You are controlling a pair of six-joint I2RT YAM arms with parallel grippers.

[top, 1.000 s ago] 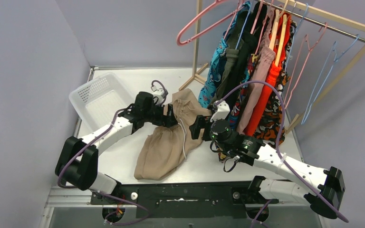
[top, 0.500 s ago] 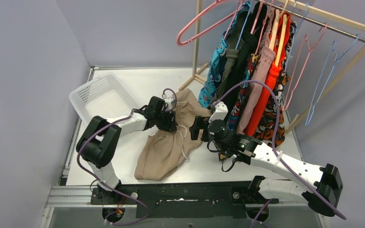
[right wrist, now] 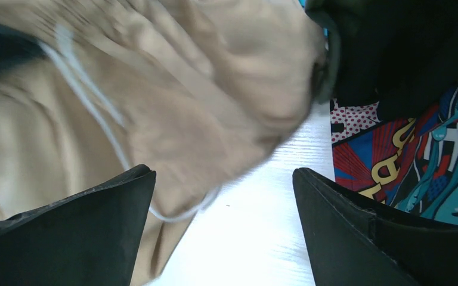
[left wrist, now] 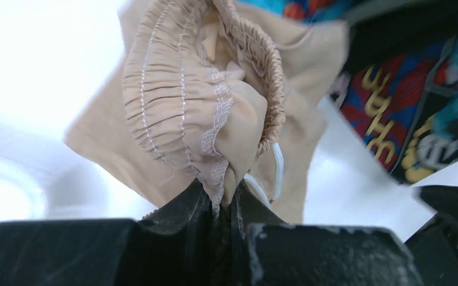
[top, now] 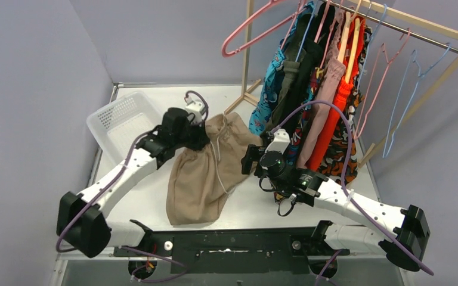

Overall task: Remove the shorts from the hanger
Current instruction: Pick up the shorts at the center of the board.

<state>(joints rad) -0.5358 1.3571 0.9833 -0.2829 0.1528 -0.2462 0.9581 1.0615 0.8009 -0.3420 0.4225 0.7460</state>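
The tan shorts [top: 200, 179] lie on the white table, off any hanger, their gathered waistband [left wrist: 179, 101] lifted at the far end. My left gripper [top: 200, 136] is shut on that waistband, the fabric pinched between its jaws [left wrist: 226, 199]. A white drawstring [right wrist: 95, 107] trails across the cloth. My right gripper [top: 251, 159] hovers just right of the tan shorts, open [right wrist: 223, 173], with nothing between its fingers. More shorts hang on hangers on the rack: teal [top: 272, 89], black [top: 301, 71], pink [top: 328, 95], orange [top: 341, 113].
A white mesh basket [top: 110, 113] stands at the back left. The wooden rack [top: 247, 53] rises at the back right, with an empty pink hanger [top: 244, 30] and blue hangers [top: 405, 89]. Comic-print fabric [right wrist: 393, 161] hangs close to my right fingers.
My left gripper has shut on the tan waistband and drawn it up and to the left. The shorts have shifted left, away from my right gripper, which opened slightly.
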